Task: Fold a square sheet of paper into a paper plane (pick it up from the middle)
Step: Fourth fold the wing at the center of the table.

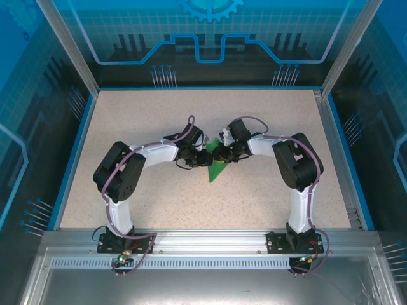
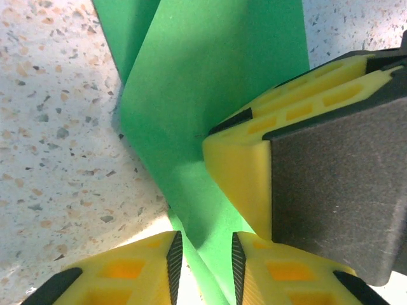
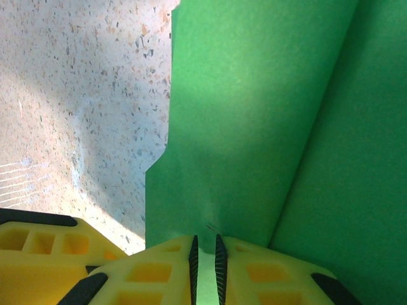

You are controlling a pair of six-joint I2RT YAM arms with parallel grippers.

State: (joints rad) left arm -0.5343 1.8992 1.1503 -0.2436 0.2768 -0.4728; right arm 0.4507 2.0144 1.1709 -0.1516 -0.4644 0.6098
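Both arms reach in to the middle of the table, wrists facing each other, well away from all four edges. The paper plane sits between them as a narrow green wedge with its tip pointing at the near edge. It lies on the table where the grippers meet, and I cannot tell whether the tip touches the surface. Right gripper: jaws nearly together, black pads a little apart, fingertips pressed on top of the green paper, not pinching it. Left gripper: jaws narrowly parted. A strip of the paper runs through the gap, with bare space visible beside the left pad, so I read it as loose and not clamped. From the left wrist I see one of the right gripper's yellow fingers against the paper, just beside my left fingertips. Creases run lengthwise along the sheet.
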